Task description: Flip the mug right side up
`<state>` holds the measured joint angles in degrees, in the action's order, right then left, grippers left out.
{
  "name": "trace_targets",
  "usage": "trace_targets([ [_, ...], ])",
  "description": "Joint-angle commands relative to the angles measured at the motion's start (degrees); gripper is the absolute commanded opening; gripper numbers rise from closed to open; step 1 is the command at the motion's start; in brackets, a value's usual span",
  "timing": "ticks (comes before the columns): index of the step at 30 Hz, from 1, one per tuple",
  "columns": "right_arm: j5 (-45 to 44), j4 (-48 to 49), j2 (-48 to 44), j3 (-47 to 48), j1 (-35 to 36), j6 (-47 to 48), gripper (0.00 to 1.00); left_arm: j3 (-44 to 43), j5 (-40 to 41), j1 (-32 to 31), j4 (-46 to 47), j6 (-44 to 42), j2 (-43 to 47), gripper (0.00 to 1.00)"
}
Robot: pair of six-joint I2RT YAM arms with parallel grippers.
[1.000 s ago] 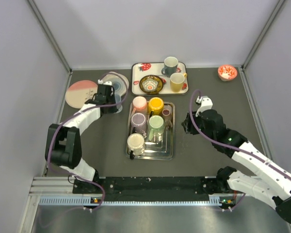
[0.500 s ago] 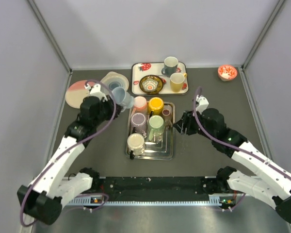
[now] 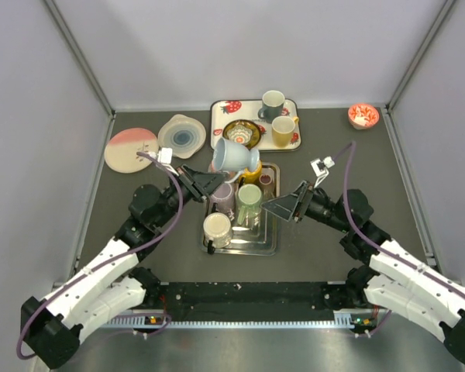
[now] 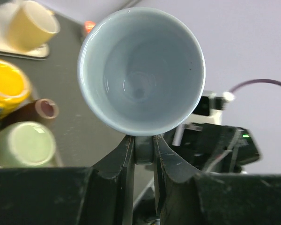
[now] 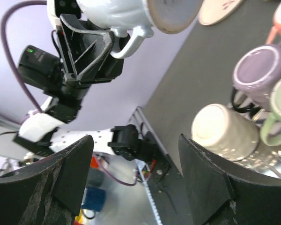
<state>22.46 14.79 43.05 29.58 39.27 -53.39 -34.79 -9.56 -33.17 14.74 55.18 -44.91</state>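
Note:
The pale blue mug [image 3: 234,155] hangs in the air over the far end of the metal tray [image 3: 270,246], tilted on its side. My left gripper [image 3: 209,180] is shut on its handle. In the left wrist view the mug's mouth [image 4: 140,70] faces the camera, and the handle sits between the fingers [image 4: 124,159]. In the right wrist view the mug [image 5: 126,14] is at the top, its foot pointing right. My right gripper [image 3: 283,205] is open and empty at the tray's right side, pointing left towards the mug, apart from it.
On the metal tray stand purple [image 3: 222,194], green [image 3: 249,197], cream [image 3: 216,227] and yellow [image 3: 250,169] mugs. A strawberry tray [image 3: 217,124] at the back holds two mugs and a bowl. Two plates [image 3: 130,147] lie back left, and a red bowl [image 3: 363,115] sits back right.
My left arm has carried the blue mug from beside the plates up and right, to above the tray, tipping it over. My right gripper has swung left towards the tray.

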Motion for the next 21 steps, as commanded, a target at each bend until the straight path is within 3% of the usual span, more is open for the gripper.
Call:
trace_targets([
  [1,4.00,20.79,1.59,-3.39,0.55,-12.42,0.73,1.47,1.91,-4.96,24.71,7.40,-0.18,0.00],
  [6,2.86,31.52,4.41,-5.42,0.55,-14.82,0.73,1.30,4.29,-9.54,28.59,6.26,-1.94,0.00],
  [13,0.67,22.68,3.27,-0.76,0.55,-6.22,0.73,0.07,2.97,-11.48,27.62,6.87,-4.40,0.00],
  [21,0.66,25.55,5.99,0.21,0.46,-5.41,0.72,-0.19,1.21,-13.15,29.46,8.28,-7.04,0.00],
])
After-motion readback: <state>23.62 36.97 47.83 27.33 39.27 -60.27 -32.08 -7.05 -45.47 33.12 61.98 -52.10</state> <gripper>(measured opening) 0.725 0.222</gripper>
